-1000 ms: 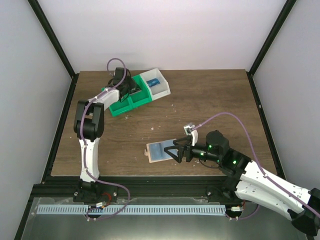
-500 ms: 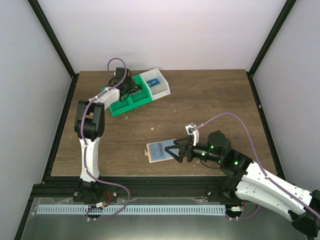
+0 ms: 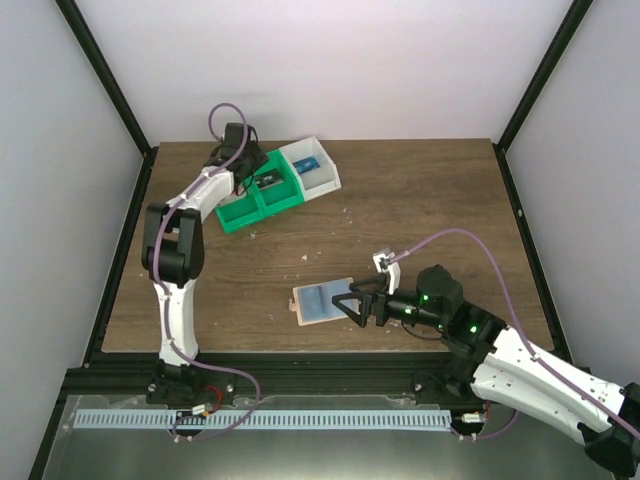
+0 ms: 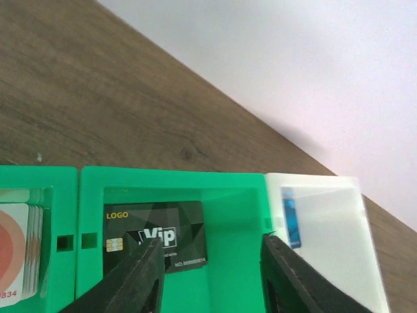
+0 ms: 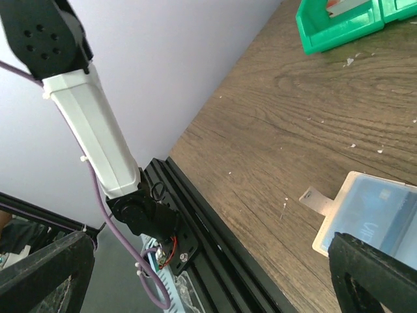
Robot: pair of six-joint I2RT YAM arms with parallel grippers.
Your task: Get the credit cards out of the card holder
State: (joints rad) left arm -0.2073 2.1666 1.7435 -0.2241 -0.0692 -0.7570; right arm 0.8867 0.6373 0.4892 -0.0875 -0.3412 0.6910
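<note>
The tan card holder (image 3: 300, 307) lies flat near the table's front edge, with a light blue credit card (image 3: 322, 300) showing in it. In the right wrist view the holder (image 5: 331, 229), its tab to the left, and the card (image 5: 384, 207) sit at the lower right. My right gripper (image 3: 346, 302) is open, high over the holder's right end, holding nothing; its fingers (image 5: 45, 274) frame the wrist view. My left gripper (image 3: 247, 168) is open and empty above the green bin (image 3: 238, 217) at the back left. A black credit card (image 4: 156, 233) lies in that bin between its fingers (image 4: 146, 277).
A white bin (image 3: 328, 182) joined to the green one holds a small dark blue item (image 4: 290, 216). The green bin's left compartment holds a stack of white and red cards (image 4: 18, 254). The table's black front rail (image 5: 215, 261) and the left arm's base are near the holder.
My left wrist has drawn back and up toward the far left corner, still over the green bin. My right gripper has stayed in place. The holder has not moved.
</note>
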